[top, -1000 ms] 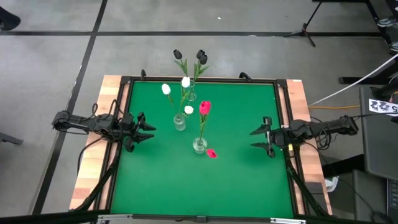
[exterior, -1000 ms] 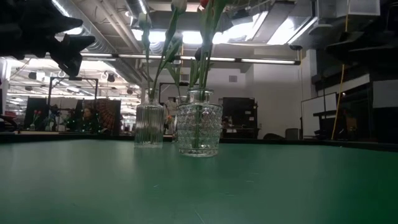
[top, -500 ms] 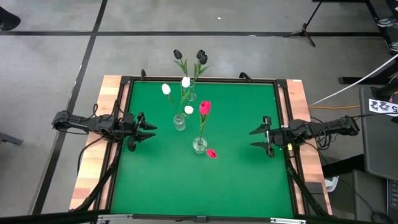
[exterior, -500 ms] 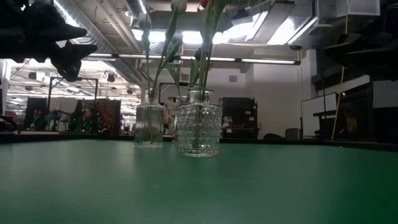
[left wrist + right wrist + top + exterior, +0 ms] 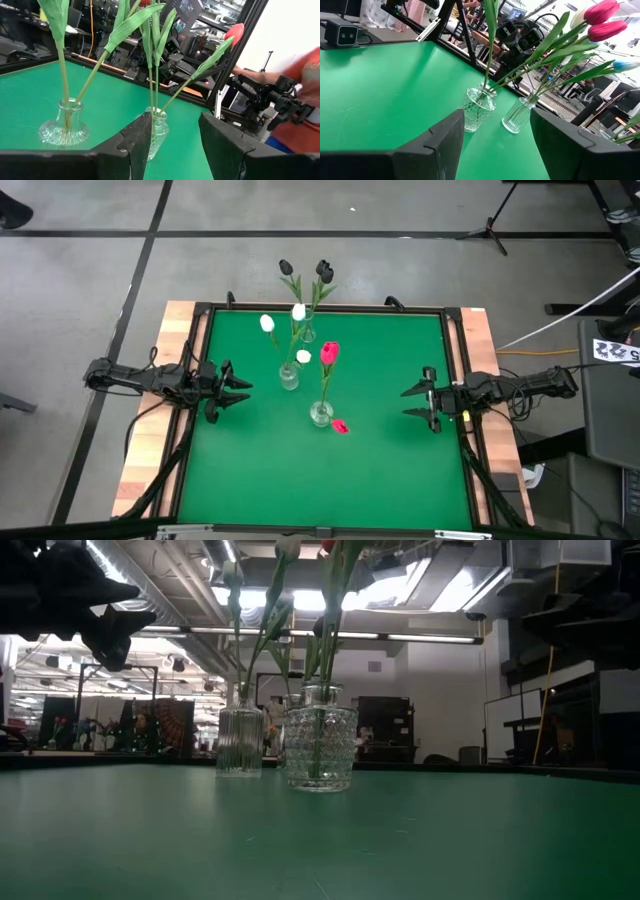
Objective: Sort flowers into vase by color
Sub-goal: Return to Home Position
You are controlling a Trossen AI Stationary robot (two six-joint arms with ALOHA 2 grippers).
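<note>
Three glass vases stand on their bases mid-table, stems upright inside them. The far vase (image 5: 308, 335) holds black tulips (image 5: 324, 272). The ribbed vase (image 5: 289, 377) holds white tulips (image 5: 267, 323). The nearer vase (image 5: 321, 414) holds pink-red tulips (image 5: 330, 353); one head (image 5: 340, 426) droops beside it. My left gripper (image 5: 240, 392) hovers open at the table's left side, pointing at the vases (image 5: 156, 131). My right gripper (image 5: 412, 402) hovers open at the right side, facing the vases (image 5: 479, 109).
A black frame (image 5: 325, 308) borders the green mat (image 5: 330, 480). Open mat lies between each gripper and the vases and along the near side. In the left wrist view a person's orange sleeve (image 5: 307, 75) shows beyond the table, behind my right arm (image 5: 272, 95).
My left gripper shifted a little at the table's left side between one second and half a second ago, staying open. Since then nothing has moved.
</note>
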